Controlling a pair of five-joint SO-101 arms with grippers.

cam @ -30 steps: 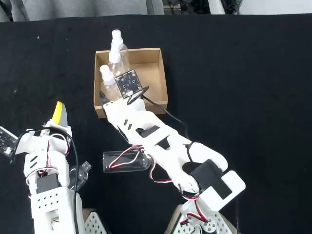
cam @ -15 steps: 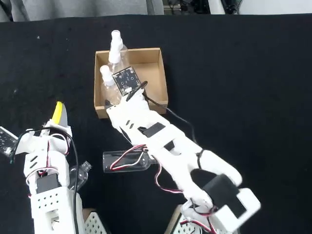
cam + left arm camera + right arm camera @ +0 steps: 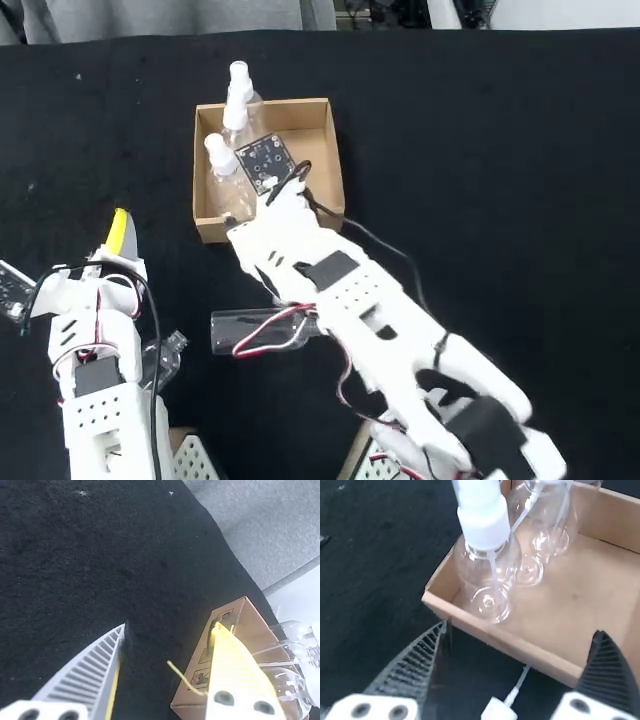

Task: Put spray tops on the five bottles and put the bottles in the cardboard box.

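field notes, looking down over the black counter (image 3: 500,150).

cardboard box (image 3: 335,170) sits open-topped, toward the far side of the counter from both arms. inside it i can make out two clear bottles standing upright with white spray tops on. both are against the box wall on the left arm's side. near bottle (image 3: 225,170) is in the box corner closest to the arms. second bottle (image 3: 240,100) is just behind it along the same wall, touching or nearly touching; can't tell which.

right arm is stretched out long, its wrist over the box's near wall. right hand (image 3: 520,630): fingers spread wide, nothing between them. it straddles the near wall of the box (image 3: 535,655), with the near bottle (image 3: 487,565) just beyond the wall. a loose spray top (image 3: 496,711), dip tube attached, lies on the counter just outside that wall.

an uncapped bottle (image 3: 250,330) lies on its side on the counter, well short of the box on the arms' side, its neck end tucked under the right arm.

left hand (image 3: 120,230) is near the box, off its left-arm side and short of it. its wrist view shows the left hand (image 3: 169,627) well open and empty over bare counter, with the box (image 3: 252,625) just past the yellow finger.

another uncapped bottle (image 3: 168,358) lies beside the left arm, well apart from the box.
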